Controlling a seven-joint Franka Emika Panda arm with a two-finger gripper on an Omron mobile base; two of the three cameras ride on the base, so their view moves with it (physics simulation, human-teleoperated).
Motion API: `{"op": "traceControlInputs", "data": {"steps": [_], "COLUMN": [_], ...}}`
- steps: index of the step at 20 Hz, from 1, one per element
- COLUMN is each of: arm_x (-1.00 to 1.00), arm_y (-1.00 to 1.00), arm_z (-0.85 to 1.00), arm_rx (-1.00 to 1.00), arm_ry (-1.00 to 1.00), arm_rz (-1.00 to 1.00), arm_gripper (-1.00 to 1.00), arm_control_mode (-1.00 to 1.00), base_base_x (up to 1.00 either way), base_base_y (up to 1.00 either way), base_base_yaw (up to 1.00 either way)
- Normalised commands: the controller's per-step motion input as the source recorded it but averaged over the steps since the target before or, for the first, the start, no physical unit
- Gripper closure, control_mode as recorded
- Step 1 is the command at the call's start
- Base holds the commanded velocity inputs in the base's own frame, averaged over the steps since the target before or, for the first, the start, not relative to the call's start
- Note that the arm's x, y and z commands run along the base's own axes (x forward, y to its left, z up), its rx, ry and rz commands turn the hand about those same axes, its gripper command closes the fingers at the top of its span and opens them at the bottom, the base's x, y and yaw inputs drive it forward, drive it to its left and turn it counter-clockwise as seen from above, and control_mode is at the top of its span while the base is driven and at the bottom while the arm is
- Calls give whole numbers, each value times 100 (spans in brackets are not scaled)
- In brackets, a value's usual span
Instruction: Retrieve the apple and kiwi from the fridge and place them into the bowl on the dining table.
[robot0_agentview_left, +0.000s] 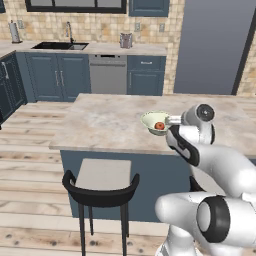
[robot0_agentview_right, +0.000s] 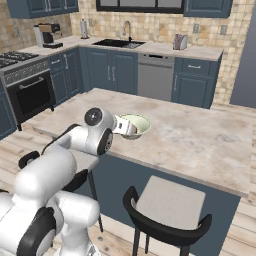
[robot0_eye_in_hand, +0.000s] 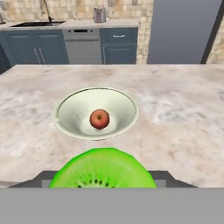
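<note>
My hand (robot0_agentview_left: 171, 120) sits level with the bowl (robot0_eye_in_hand: 96, 112), at its near side, above the beige marbled tabletop (robot0_agentview_left: 105, 120). The fingers are held apart by the kiwi (robot0_eye_in_hand: 103, 169) clamped between them; in the hand view its cut green face with dark seeds sits at the bottom, in front of the bowl. The apple (robot0_eye_in_hand: 99, 119) lies in the bottom of the bowl, roughly centred, red skin up. The bowl stands upright on the tabletop, near the edge on my side. From the right base view the bowl (robot0_agentview_right: 136, 125) is partly hidden behind my wrist. The grey fridge (robot0_agentview_left: 215, 45) stands shut beyond the tabletop, at the far right. Two dark stools (robot0_agentview_left: 102, 186) are tucked at the near edge.
</note>
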Motion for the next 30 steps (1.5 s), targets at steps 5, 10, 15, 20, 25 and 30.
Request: {"op": "traceControlInputs", "data": {"steps": [5,10,15,20,25,30], "arm_x": [47,34,36,36,50,50], "arm_y": [0,-5,-6,0,0,0], "arm_z": [41,3,-29,-49,-44,-36], "arm_rx": [4,6,4,0,0,0], "arm_ry": [16,20,15,6,0,3], "arm_rz": [0,0,1,1,2,1], "arm_gripper": [100,100,100,100,100,100], "arm_control_mode": [-100,-100,-100,-100,-100,-100], "base_base_x": [0,0,0,0,0,0], "base_base_y": [0,0,0,0,0,0], "base_base_yaw": [0,0,0,0,0,0]}}
